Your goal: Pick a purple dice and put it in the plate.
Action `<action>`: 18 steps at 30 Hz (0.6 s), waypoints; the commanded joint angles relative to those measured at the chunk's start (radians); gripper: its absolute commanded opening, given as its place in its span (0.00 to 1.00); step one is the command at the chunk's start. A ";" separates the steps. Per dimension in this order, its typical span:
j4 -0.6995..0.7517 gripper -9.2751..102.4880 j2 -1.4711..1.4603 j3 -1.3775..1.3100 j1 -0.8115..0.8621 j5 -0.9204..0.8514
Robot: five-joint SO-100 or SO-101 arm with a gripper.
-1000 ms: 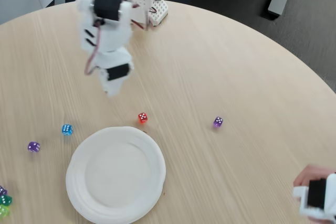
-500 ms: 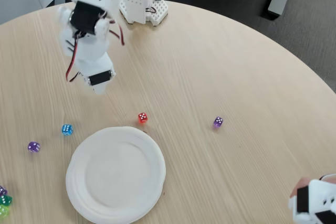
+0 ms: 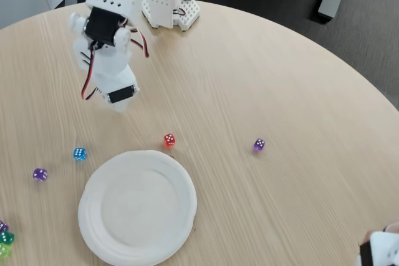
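Gripper (image 3: 118,101) hangs above the table's (image 3: 280,79) far-left part, holding nothing visible; jaws shut; plate (image 3: 138,207) near the front edge.

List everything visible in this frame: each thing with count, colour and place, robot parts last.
purple dice: two, translucent purple; one right of the plate, one left of it.
red die: one, by the plate's upper rim.
blue die: one, upper left of the plate.
dice cluster: several, green and purple, left edge.
plate: one, white, lower centre, nothing in it.
table: one, round, light wood.
white device: bottom right corner, cut off.
arm: one, white, upper left; end effector shut.
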 commanded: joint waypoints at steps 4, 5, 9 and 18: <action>0.008 0.08 0.029 0.124 -0.008 -0.038; 0.000 0.08 0.048 0.153 -0.008 -0.040; -0.005 0.08 0.175 0.287 -0.009 -0.086; -0.006 0.08 0.571 0.416 -0.091 -0.221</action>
